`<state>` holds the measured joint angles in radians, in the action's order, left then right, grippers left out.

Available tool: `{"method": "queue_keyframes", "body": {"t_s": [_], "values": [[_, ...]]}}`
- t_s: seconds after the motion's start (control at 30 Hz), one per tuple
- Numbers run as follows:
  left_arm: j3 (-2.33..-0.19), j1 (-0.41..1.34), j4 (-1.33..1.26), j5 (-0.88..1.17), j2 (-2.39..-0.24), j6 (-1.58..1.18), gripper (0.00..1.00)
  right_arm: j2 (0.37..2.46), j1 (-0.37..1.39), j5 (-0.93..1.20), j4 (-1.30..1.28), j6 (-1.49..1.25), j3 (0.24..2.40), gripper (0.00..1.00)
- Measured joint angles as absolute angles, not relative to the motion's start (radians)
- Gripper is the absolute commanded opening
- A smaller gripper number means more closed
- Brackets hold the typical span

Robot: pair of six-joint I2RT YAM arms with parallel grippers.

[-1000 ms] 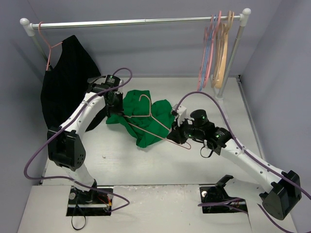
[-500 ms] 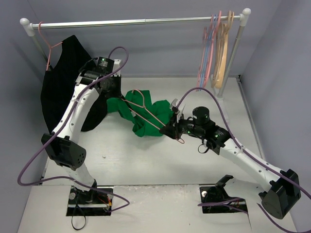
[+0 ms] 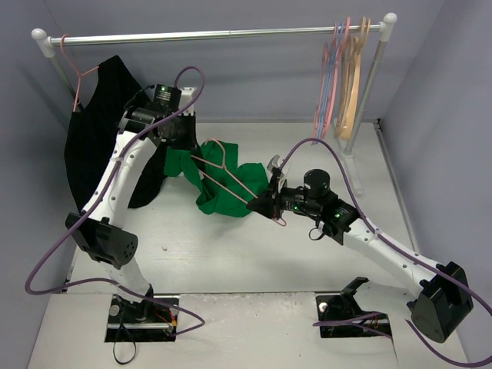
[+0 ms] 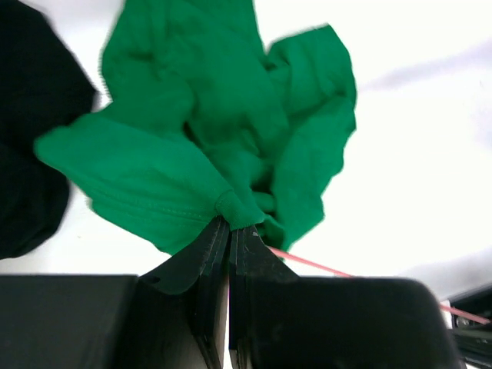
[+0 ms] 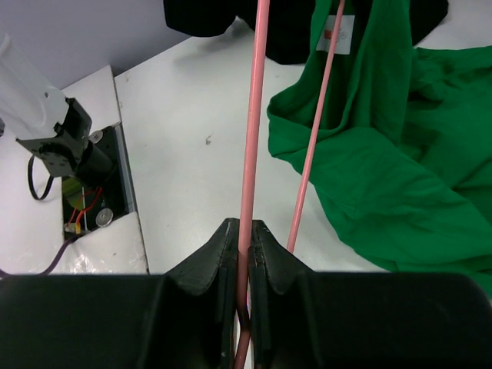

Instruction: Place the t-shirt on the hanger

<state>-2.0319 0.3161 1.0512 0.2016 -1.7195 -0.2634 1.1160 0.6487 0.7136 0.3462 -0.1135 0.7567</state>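
View of the work table (image 3: 231, 254) as I run both arms remotely. The left gripper (image 3: 183, 142) has its jaws pinched shut on a bunched fold of the bright green cloth t-shirt (image 3: 223, 191). In the left wrist view, the fingertips (image 4: 219, 231) bite the fold and the rest of the cloth spreads out beyond them. The right gripper (image 3: 256, 204) is clamped on one bar of the thin pink wire hanger (image 3: 231, 178), with the jaws closed tight on the wire in the right wrist view. That hanger slants from the right gripper up across the front of the green cloth, and its hook lies near the left gripper. Just behind the left arm, a black garment (image 3: 96, 146) hangs from a second pink hanger (image 3: 73, 77) on the metal rail (image 3: 215, 34); its lower part lies close to the raised end of the shirt. Blue, pink and tan wooden spare hangers (image 3: 342, 77) are bunched at the rail's right end, well apart from both grippers. Compared with one second ago, the left gripper has risen and moved toward the rail. The shirt, which then lay spread on the table, now hangs from its pinched end with only its lower part resting on the surface. The right gripper and the hanger have shifted left.
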Motion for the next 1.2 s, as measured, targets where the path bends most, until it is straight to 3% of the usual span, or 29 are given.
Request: {"method": "queue_keyframes", "body": {"t_s": [0.33,1.2], "values": [[-1.958,0.389,1.011,0.197,-1.686,-0.332,0.04,1.116,0.629,0.633,0.434,-0.147,0.699,0.0],[-2.106,0.564,1.059,0.053,-1.633,-0.344,0.05,1.129,0.588,0.607,0.588,-0.165,0.696,0.0]]}}
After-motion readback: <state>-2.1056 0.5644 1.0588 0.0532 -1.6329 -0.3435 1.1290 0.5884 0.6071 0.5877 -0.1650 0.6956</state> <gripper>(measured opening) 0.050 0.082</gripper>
